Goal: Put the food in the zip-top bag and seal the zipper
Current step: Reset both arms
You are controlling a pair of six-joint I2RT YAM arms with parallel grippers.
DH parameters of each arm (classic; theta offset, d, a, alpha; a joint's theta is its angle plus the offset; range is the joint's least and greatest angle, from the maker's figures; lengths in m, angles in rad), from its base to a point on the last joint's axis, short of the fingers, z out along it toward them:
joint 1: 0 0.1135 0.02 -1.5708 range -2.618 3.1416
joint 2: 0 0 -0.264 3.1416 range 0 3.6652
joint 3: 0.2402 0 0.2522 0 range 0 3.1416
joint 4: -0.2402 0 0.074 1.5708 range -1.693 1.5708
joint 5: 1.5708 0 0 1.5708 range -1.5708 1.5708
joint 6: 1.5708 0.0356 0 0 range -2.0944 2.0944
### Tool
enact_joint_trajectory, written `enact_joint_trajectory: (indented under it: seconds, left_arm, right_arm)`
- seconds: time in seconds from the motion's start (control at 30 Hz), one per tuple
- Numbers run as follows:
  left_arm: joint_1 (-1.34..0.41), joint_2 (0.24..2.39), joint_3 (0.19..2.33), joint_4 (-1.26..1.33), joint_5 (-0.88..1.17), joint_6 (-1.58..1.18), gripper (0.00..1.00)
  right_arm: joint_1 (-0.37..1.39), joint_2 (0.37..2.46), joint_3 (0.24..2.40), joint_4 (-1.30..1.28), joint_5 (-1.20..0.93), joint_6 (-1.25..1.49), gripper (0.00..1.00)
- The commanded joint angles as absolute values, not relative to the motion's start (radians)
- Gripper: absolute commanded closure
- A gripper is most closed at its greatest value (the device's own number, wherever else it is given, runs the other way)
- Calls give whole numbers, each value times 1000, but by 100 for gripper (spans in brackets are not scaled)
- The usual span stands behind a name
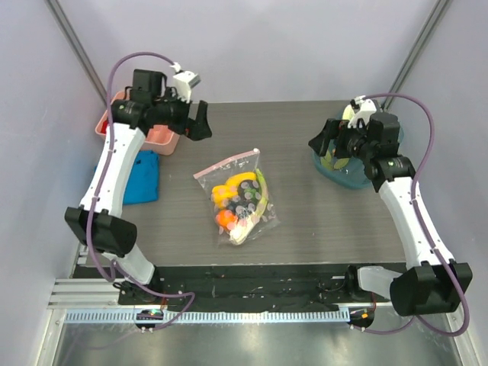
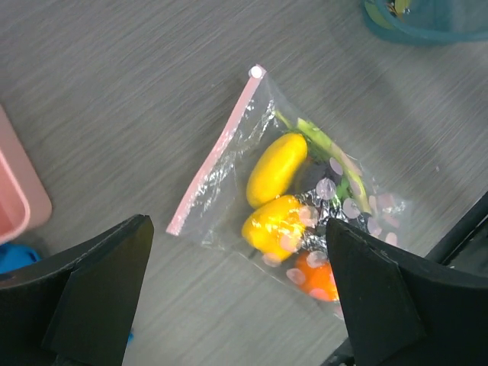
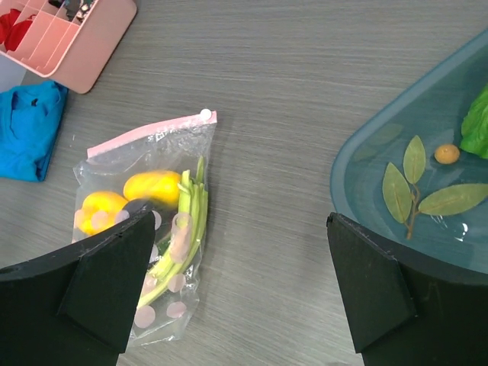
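Task judged nearly done. The bag (image 1: 238,197) is laid flat mid-table, btw the two arms, w/ food packed inside: yellow fruits (image 2: 276,169), an orange (image 2: 316,276), a leek (image 3: 191,221), dark grapes (image 2: 313,175). The zipper (image 2: 217,149) is seen flat & straight, its white slider (image 2: 257,72) parked at one end, so the seal is prob. made; full closure can't be confirmed. The left gripper (image 1: 200,122) is held wide open & empty, raised near the pink tray (image 1: 160,141), well apart from the bag. The right gripper (image 1: 329,142) is likewise spread wide & empty, over the teal dish (image 3: 366,175). A green leafy piece (image 3: 476,122) is left in that dish; if counted as food, more than one item remains.
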State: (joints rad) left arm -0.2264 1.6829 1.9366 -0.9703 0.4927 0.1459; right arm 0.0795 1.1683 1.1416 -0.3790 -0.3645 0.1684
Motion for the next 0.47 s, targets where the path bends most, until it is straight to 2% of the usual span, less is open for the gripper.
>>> enact_joint_trajectory:
  seconds: [0.0,0.3,0.43]
  left_arm:
    - [-135,1612,1798,-1020,518,6,0]
    - [-72,1471,1476,-954,485,28,0]
    - [-71,1466,1485,-949,472,25,0]
  right_arm:
    - [12,1186,1160,-428,-517,173,0]
    - [-28,1109,971,-462,-496,110,0]
    - [-28,1097,974,-460,-488,110,0]
